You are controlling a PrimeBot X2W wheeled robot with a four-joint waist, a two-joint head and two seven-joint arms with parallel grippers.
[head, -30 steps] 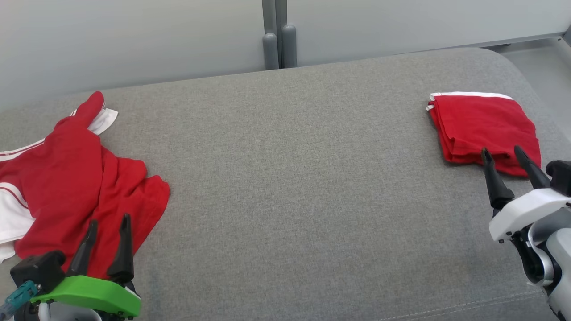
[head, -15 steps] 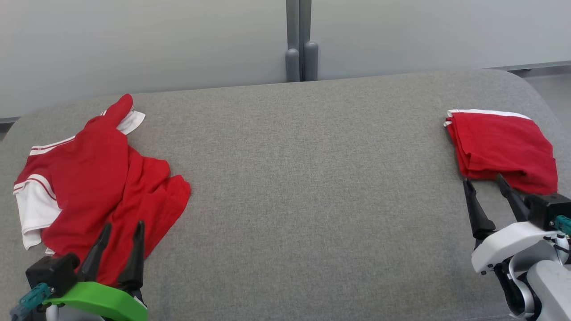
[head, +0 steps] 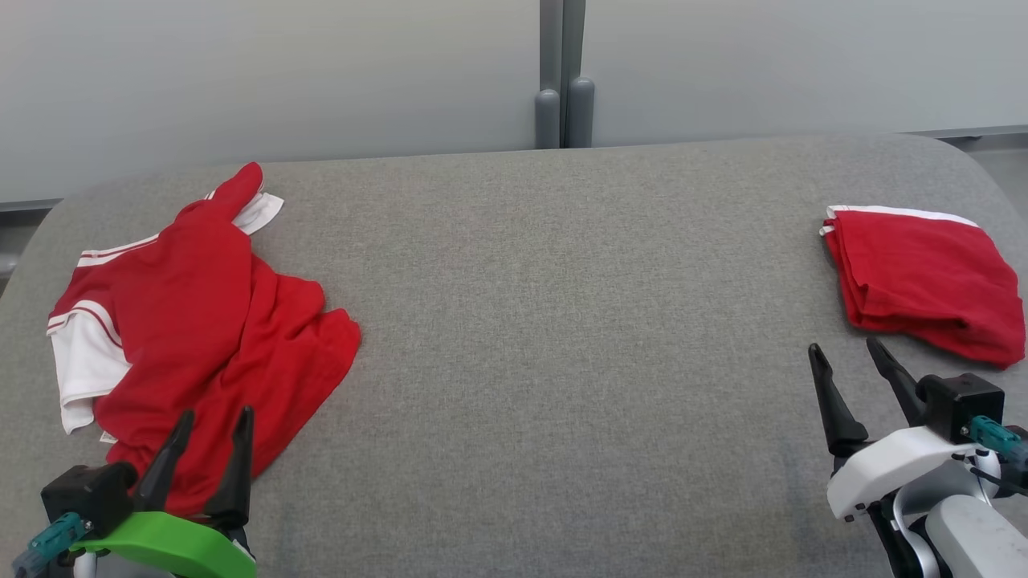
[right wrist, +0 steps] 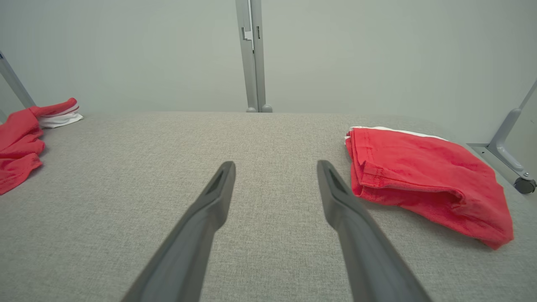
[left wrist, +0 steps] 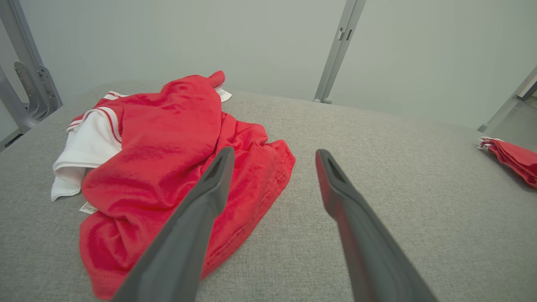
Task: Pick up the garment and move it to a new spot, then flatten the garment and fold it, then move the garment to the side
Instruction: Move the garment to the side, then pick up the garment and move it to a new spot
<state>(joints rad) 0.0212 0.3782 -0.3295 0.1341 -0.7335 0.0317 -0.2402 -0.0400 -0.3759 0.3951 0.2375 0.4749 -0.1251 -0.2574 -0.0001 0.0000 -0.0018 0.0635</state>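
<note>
garment [head: 201, 321]: soft, limp, bench [head: 562, 321] left end | you should pinch its near hem | left hand [head: 217, 413], right hand [head: 843, 345]: released, empty

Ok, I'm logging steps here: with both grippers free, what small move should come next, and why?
Probably lower the open left gripper onto the crumpled garment just ahead of it: it lies unfolded, while the folded garment already sits aside at the right.
</note>
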